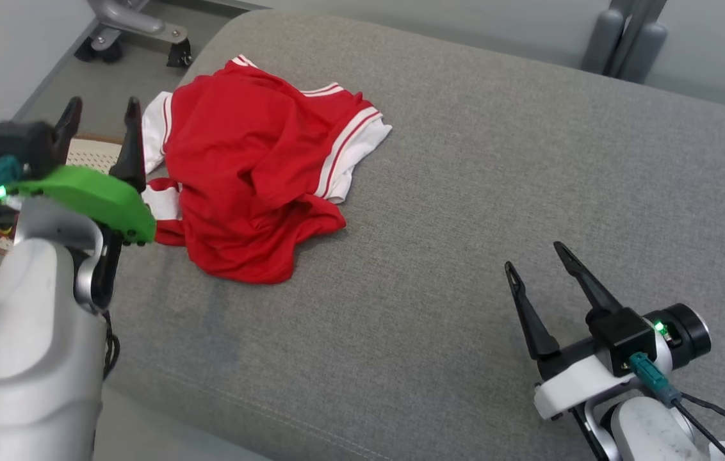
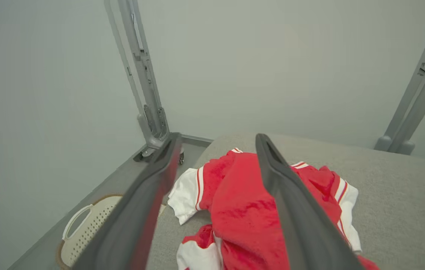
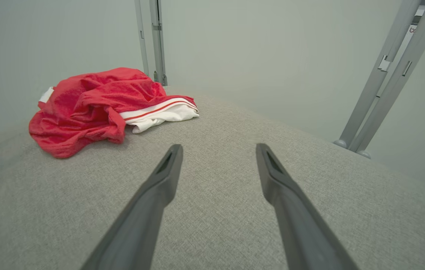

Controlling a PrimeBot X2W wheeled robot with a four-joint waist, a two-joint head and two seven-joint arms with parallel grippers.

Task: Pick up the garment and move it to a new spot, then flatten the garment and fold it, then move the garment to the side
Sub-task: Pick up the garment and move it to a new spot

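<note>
A red garment (image 1: 253,173) with white, red-striped sleeves lies crumpled on the grey cushion (image 1: 465,192), near its far left corner. My left gripper (image 1: 103,109) hovers open just left of the heap, above the cushion's left edge, holding nothing. From the left wrist the garment (image 2: 242,210) lies below and between the spread fingers (image 2: 291,202). My right gripper (image 1: 532,256) stands open over bare cushion at the lower right, well away from the cloth. Seen from the right wrist, the garment (image 3: 96,105) sits far ahead to the left, beyond the fingertips.
A pale perforated basket (image 2: 85,228) stands on the floor left of the cushion. Grey metal frame legs (image 2: 148,93) on castors rise at the far left, and others (image 3: 385,75) at the far right. Plain walls close in behind.
</note>
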